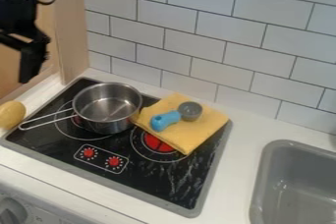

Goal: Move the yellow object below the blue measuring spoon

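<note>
The gripper (31, 66) is hanging with its jaws open or closed, I cannot tell which; grasping well is probably meaning centring them over the one yellow object (12, 114), lying below them, and lifting clear of the pan's handle (47, 120). Down and right of the jaws, one blue measuring spoon (165, 120) is resting on one yellow cloth (197, 134), beside one pan (103, 125).

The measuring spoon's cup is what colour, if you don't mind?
Grey; the cup shows best in the camera view.
</note>
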